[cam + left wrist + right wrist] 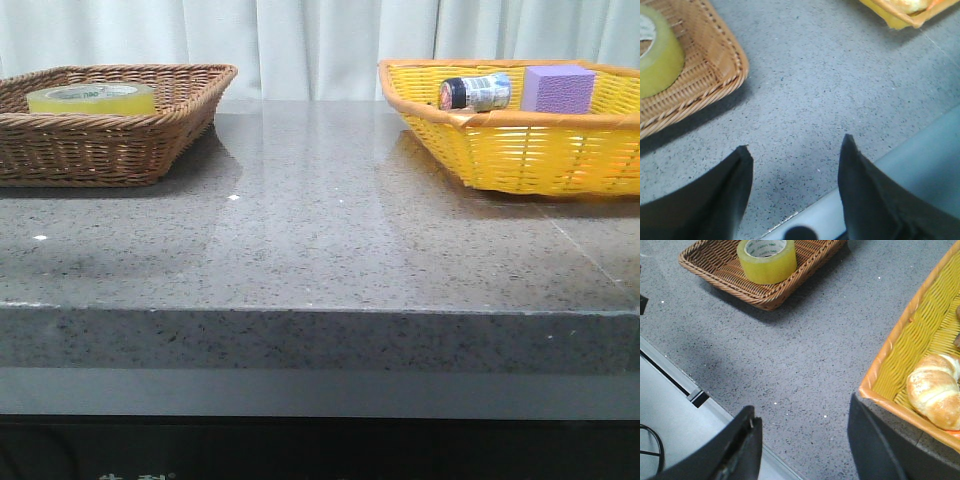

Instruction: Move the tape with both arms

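The yellow tape roll (91,97) lies flat in the brown wicker basket (120,140) at the table's back left. It also shows in the left wrist view (657,57) and in the right wrist view (767,259). My left gripper (795,155) is open and empty over the table's front edge, well apart from the tape. My right gripper (802,412) is open and empty near the front edge, beside the yellow basket (892,352). Neither gripper shows in the front view.
The yellow basket (520,150) at the back right holds a purple block (556,88), a small black-capped jar (476,93) and a bread roll (935,390). Grey stone tabletop (320,230) lies between the baskets.
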Motion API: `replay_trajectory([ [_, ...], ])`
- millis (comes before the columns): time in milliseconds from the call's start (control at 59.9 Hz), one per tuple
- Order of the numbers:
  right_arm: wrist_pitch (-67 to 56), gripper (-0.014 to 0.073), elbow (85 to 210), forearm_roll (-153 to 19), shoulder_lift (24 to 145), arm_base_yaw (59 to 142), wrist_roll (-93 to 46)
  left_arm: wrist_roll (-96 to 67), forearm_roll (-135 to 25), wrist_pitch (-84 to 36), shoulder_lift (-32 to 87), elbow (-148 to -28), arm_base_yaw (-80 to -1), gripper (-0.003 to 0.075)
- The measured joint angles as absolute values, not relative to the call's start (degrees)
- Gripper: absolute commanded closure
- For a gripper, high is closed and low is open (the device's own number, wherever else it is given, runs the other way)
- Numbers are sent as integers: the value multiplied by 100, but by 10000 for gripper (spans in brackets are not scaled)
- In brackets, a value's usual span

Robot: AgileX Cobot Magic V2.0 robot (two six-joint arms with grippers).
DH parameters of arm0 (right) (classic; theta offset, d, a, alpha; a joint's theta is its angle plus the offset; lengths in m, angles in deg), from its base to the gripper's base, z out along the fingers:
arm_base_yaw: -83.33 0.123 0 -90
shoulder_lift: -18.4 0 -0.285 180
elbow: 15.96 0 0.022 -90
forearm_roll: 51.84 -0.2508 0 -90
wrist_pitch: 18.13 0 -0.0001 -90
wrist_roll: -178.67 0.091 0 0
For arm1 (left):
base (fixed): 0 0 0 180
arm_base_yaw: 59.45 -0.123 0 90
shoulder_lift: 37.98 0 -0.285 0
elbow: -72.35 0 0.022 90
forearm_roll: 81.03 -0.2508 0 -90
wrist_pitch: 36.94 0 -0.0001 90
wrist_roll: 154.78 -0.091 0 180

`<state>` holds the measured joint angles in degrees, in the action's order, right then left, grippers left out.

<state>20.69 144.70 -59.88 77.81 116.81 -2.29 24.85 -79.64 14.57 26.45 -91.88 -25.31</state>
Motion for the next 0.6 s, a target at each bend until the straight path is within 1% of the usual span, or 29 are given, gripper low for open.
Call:
replay_trajectory([
  [184, 2093, 182, 14470, -6039, 7781, 11681, -229, 2687, -8007, 657, 2000, -8399, -2531, 333],
  [301, 2164, 182, 14470, -6049, 7781, 11681, -229, 2697, -8007, 461, 1824, -8183, -2531, 334],
  [351, 2186, 193, 14470, -6049, 7781, 11681, -229, 2697, -8007, 448, 1802, -8174, -2531, 348],
  [384, 2199, 221, 14470, -6049, 7781, 11681, -229, 2701, -8007, 432, 1802, -8174, -2531, 367],
  [434, 2199, 291, 14470, -6049, 7781, 11681, -229, 2701, -8007, 421, 1802, -8174, -2531, 416],
  [484, 2212, 356, 14470, -6049, 7781, 11681, -229, 2701, -8007, 421, 1802, -8174, -2531, 476],
  [501, 2212, 400, 14470, -6049, 7781, 11681, -229, 2701, -8007, 421, 1802, -8174, -2531, 511],
  [534, 2212, 454, 14470, -6049, 7781, 11681, -229, 2701, -8007, 421, 1802, -8174, -2531, 554],
  [601, 2224, 540, 14470, -6049, 7781, 11681, -229, 2701, -8007, 421, 1802, -8174, -2531, 624],
])
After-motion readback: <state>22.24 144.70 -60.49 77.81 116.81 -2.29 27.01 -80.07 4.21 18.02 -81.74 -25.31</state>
